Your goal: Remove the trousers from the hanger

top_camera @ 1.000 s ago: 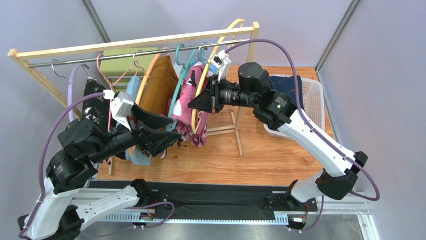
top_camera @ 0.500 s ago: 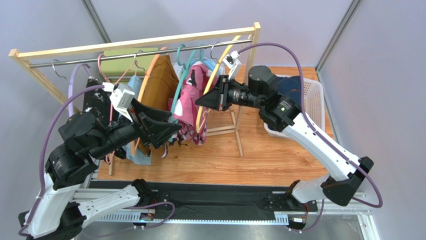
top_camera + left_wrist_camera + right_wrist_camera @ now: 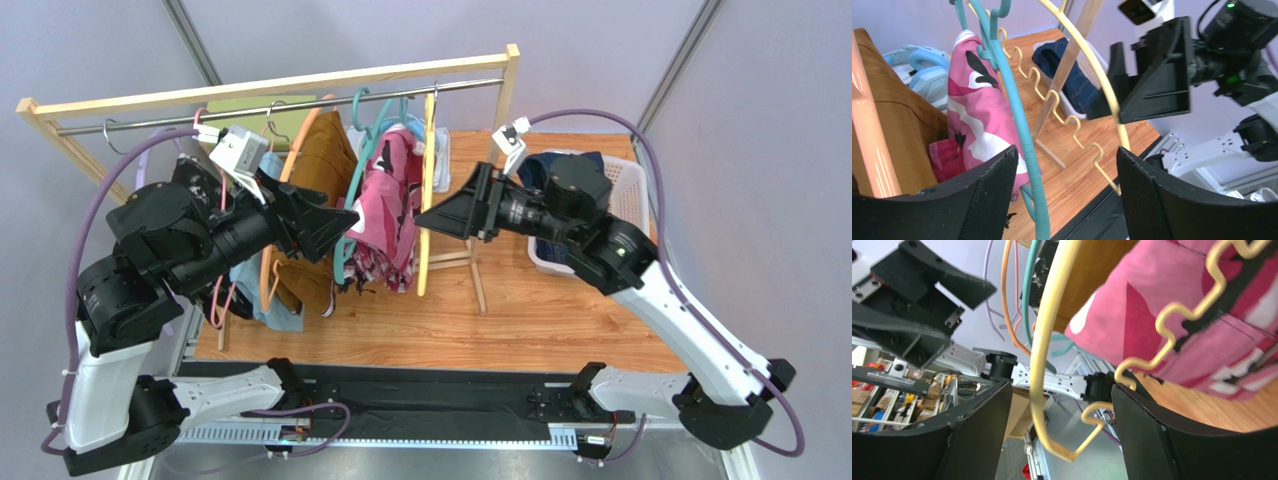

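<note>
A bare yellow hanger [image 3: 428, 190] hangs straight from the rail. My right gripper [image 3: 440, 218] stands open just right of it; in the right wrist view the hanger [image 3: 1044, 340] runs between the spread fingers of that gripper [image 3: 1062, 395], untouched. Beside it, pink floral trousers [image 3: 385, 205] hang on a teal hanger [image 3: 1017, 125]. Mustard-brown trousers [image 3: 322, 160] come after them, then light blue ones [image 3: 283, 316]. My left gripper [image 3: 335, 222] is open in front of the pink trousers [image 3: 972, 115], holding nothing. Dark navy trousers [image 3: 565, 165] lie in the basket.
The wooden rack [image 3: 270, 85] with its metal rail crosses the back; its right post and foot [image 3: 475, 255] stand between the hangers and the white basket [image 3: 625, 205]. Black speckled cloth [image 3: 188, 172] shows behind my left arm. A purple hanger hangs at the rail's left end.
My right gripper opened and let go of the yellow hanger, which swung down to hang straight; that arm drew back right. My left arm rose toward the rack.
</note>
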`<state>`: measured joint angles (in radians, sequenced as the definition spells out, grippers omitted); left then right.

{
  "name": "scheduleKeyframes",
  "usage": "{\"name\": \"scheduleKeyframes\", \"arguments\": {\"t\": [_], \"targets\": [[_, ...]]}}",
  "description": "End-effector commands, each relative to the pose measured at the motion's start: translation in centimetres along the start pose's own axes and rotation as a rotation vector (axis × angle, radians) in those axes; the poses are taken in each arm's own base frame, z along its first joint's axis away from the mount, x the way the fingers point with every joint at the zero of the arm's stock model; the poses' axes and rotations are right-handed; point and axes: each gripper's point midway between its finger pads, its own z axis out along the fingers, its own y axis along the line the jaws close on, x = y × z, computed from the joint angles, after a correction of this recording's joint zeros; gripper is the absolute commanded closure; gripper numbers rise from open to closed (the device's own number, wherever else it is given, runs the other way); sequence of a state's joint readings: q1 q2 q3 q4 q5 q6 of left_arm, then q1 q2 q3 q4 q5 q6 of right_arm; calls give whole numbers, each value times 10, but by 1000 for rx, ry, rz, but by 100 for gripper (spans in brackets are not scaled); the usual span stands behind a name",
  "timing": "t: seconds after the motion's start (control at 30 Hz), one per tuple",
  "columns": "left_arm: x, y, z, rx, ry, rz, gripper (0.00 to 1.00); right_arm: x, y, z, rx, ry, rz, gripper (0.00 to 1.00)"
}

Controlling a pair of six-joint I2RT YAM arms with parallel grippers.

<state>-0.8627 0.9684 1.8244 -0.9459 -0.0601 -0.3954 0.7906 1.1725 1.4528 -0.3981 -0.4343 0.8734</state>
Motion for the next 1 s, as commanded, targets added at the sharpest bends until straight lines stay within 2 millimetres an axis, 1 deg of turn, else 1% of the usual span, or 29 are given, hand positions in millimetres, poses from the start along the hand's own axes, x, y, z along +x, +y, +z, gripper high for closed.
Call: {"name": "scheduleKeyframes", "arguments": {"t": [0.0, 0.03, 0.07, 0.1, 0.13, 0.17, 0.2, 0.23, 0.27, 0.3, 0.33, 0.37, 0.4, 0.43, 0.47, 0.5, 0.53, 0.57, 0.6, 0.7, 0.73, 0.77, 0.83, 0.87, 0.9, 0.93, 0.97], "targets": [[-6, 5, -5, -32, 24, 67, 18, 12, -6, -49, 111, -18, -84, 19], [-7, 6, -4, -34, 32, 87, 17, 15, -11, -57, 141, -16, -107, 18], [-10, 4, 1, -35, 38, 97, 16, 24, -30, -69, 229, 6, -120, 17], [-7, 5, 3, -36, 61, 109, 15, 29, -37, -82, 261, 13, -184, 17], [-7, 5, 5, -40, 69, 122, 14, 43, -54, -95, 332, 56, -193, 16], [-9, 5, 11, -43, 82, 130, 14, 46, -67, -104, 392, 53, -215, 16], [-4, 6, 13, -49, 108, 138, 14, 51, -70, -121, 407, 42, -253, 16], [-4, 7, 17, -53, 118, 143, 14, 70, -95, -129, 475, 92, -239, 16], [-2, 9, 25, -65, 135, 156, 14, 76, -105, -136, 505, 90, -243, 16], [0, 11, 28, -73, 144, 163, 14, 84, -105, -148, 489, 73, -251, 15], [1, 13, 32, -87, 151, 173, 14, 99, -121, -150, 506, 96, -230, 15], [3, 20, 38, -122, 161, 191, 14, 109, -125, -152, 492, 103, -215, 15], [3, 24, 42, -144, 164, 201, 14, 113, -122, -160, 456, 76, -215, 15], [4, 28, 45, -162, 169, 212, 14, 117, -120, -160, 429, 62, -195, 15], [5, 35, 51, -201, 174, 232, 14, 129, -130, -159, 429, 84, -176, 15], [4, 39, 54, -220, 171, 241, 14, 132, -127, -164, 401, 65, -174, 15], [5, 42, 59, -234, 174, 249, 14, 135, -128, -163, 388, 62, -166, 15], [8, 46, 63, -254, 181, 262, 14, 143, -134, -162, 389, 80, -144, 15], [6, 47, 67, -259, 173, 268, 15, 145, -136, -163, 388, 82, -137, 15], [10, 53, 78, -289, 174, 274, 20, 151, -148, -161, 426, 93, -111, 16], [14, 56, 82, -300, 183, 275, 23, 152, -153, -162, 451, 94, -100, 16], [14, 57, 86, -309, 178, 276, 28, 150, -159, -163, 482, 72, -87, 17], [19, 63, 92, -336, 187, 275, 32, 147, -169, -163, 532, 52, -72, 17], [18, 63, 94, -339, 179, 276, 37, 146, -173, -162, 552, 43, -63, 18], [18, 64, 96, -343, 180, 277, 40, 146, -178, -162, 573, 30, -38, 18], [19, 66, 99, -354, 182, 276, 42, 143, -183, -163, 605, 3, -27, 18], [19, 66, 101, -359, 180, 275, 47, 138, -192, -165, 652, -29, -21, 18]]}}
